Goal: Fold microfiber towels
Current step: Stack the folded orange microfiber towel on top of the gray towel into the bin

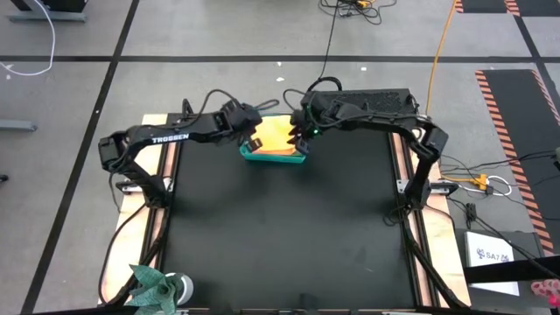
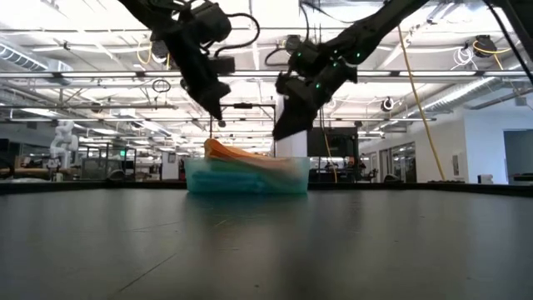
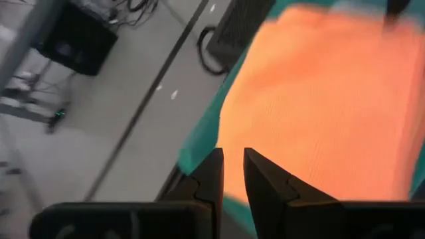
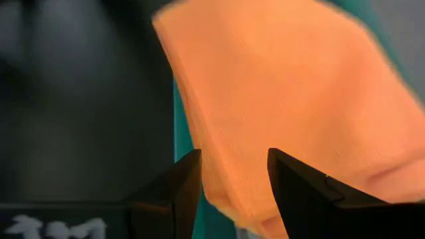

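An orange-yellow microfiber towel [image 1: 278, 136] lies folded on top of a stack in the teal bin [image 1: 271, 159] at the middle of the table's far edge. In the low view it bulges above the bin's rim [image 2: 237, 152]. My left gripper [image 3: 232, 174] hovers over the towel's left side, its fingers a narrow gap apart with nothing between them. My right gripper [image 4: 229, 178] hangs open above the towel's right side [image 4: 285, 86]. The low view shows both grippers' fingertips clear of the towel.
The bin's translucent wall [image 2: 246, 179] shows pale blue-green layers under the orange towel. A crumpled teal-green cloth [image 1: 153, 284] lies at the table's near left corner beside a white object [image 1: 181, 289]. The black mat [image 1: 280, 227] stretches bare in front of the bin.
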